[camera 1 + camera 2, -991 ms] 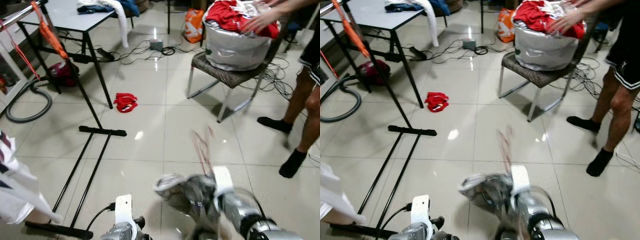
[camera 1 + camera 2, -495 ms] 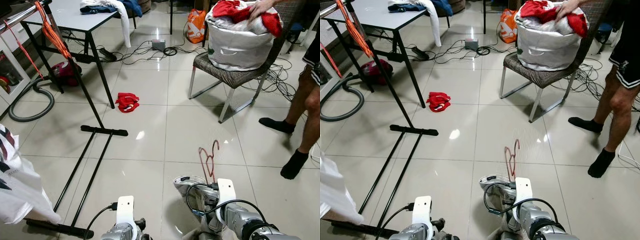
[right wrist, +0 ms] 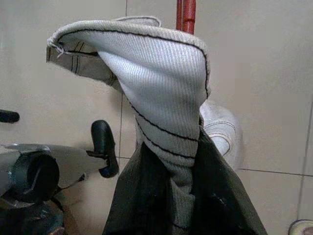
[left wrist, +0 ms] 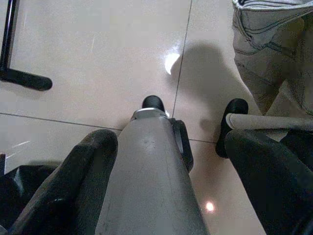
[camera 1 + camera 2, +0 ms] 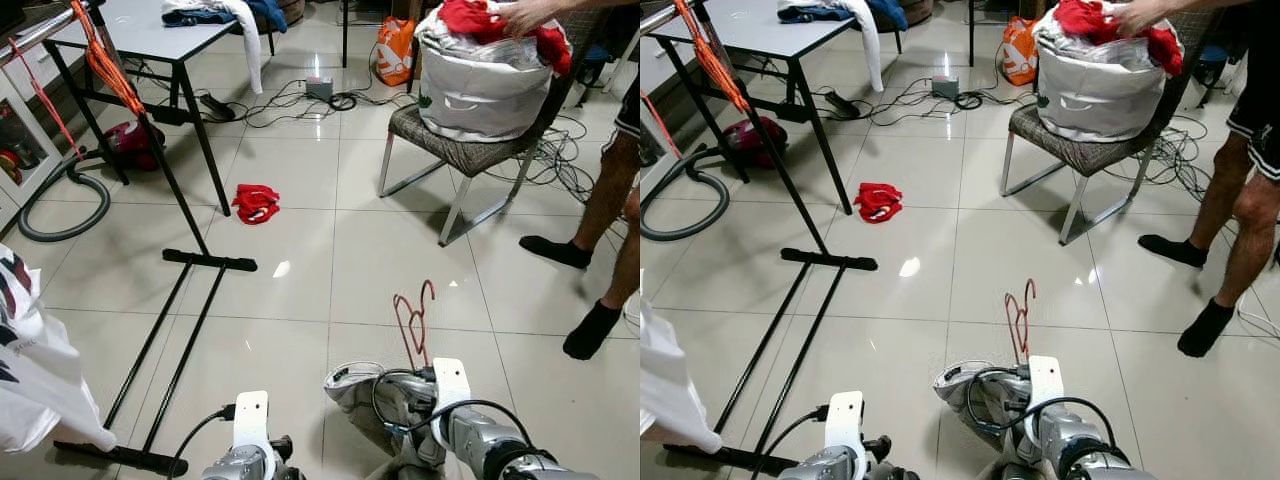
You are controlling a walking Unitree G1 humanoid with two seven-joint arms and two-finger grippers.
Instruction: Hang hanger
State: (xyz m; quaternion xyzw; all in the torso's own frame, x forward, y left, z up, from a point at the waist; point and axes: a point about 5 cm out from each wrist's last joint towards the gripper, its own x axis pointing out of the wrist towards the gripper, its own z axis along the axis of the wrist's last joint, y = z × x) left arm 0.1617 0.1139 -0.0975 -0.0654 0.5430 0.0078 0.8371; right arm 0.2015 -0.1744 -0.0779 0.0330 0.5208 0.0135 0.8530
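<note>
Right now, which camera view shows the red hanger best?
The left eye view: part of the red hanger stands above the grey garment at the right end effector. The right eye view shows nearly the same. The right wrist view shows just a short red piece above the cloth.

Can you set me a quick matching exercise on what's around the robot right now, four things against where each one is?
Things:
1. red hanger
2. red cloth
3. grey laundry bag
4. vacuum cleaner

Places:
A. on the chair
B. under the table, on the floor
C. on the open floor, beyond the foot of the black rack
D. sticking up above the right gripper, with the grey garment

Pairs: 1-D, 2-C, 3-A, 4-B
</note>
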